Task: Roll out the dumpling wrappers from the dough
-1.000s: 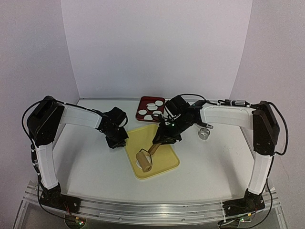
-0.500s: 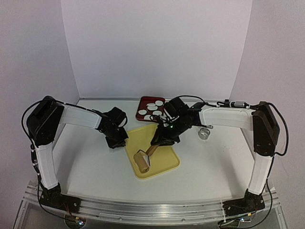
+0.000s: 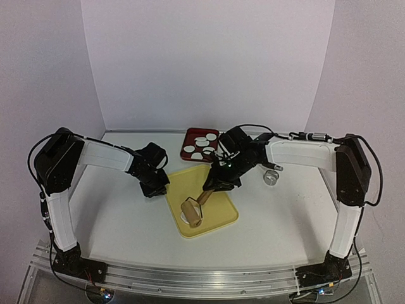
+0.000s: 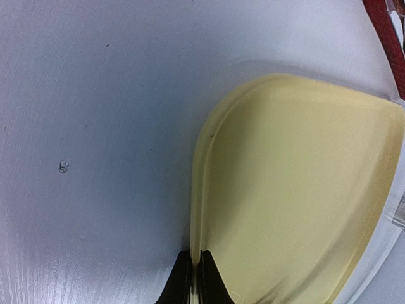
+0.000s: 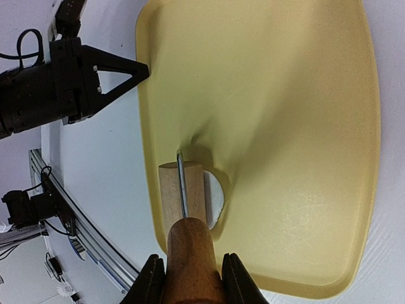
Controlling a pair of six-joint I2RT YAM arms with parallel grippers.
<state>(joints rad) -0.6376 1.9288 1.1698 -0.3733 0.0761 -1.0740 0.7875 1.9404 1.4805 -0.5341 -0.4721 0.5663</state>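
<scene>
The yellow board (image 3: pixel 218 209) lies mid-table. My left gripper (image 3: pixel 161 188) is shut on its left rim (image 4: pixel 196 240), one finger on each side of the rim (image 4: pixel 195 273). My right gripper (image 5: pixel 190 275) is shut on the brown handle of a wooden roller (image 5: pixel 183 190), above the board's near-left part (image 3: pixel 192 212). The roller's barrel rests on the dough (image 5: pixel 216 196), a flattened white patch showing at its right side. Several dumpling wrappers (image 3: pixel 201 140) lie in the red tray (image 3: pixel 188 149) behind the board.
A small metal ring cutter (image 3: pixel 272 177) stands on the table right of the board. The red tray's corner (image 4: pixel 387 28) shows at the top right of the left wrist view. The left arm's gripper (image 5: pixel 95 69) sits at the board's edge in the right wrist view.
The roller shifted slightly across the dough and came back to nearly the same spot. The left gripper stayed clamped on the board's rim.
</scene>
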